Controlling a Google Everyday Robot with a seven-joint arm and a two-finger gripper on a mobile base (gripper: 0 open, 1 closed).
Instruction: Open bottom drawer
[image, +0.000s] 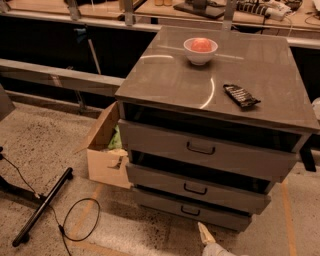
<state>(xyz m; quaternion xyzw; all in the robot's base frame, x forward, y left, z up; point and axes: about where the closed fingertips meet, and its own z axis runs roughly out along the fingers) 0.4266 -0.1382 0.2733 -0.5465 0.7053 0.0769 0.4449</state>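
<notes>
Gripper (204, 234) hangs low at the frame's bottom edge, just before the bottom drawer (170, 203) and under its black handle (190, 211); how wide it stands I cannot tell. Bare floor (150, 235) lies before the drawer front, and a cardboard box (106, 162) stands just beside the cabinet's left edge.

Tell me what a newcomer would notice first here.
A grey three-drawer cabinet fills the middle, with a white bowl and a dark snack packet on its top. The gripper is at the lower edge, just below the bottom drawer. An open cardboard box stands on the floor left of the cabinet.
</notes>
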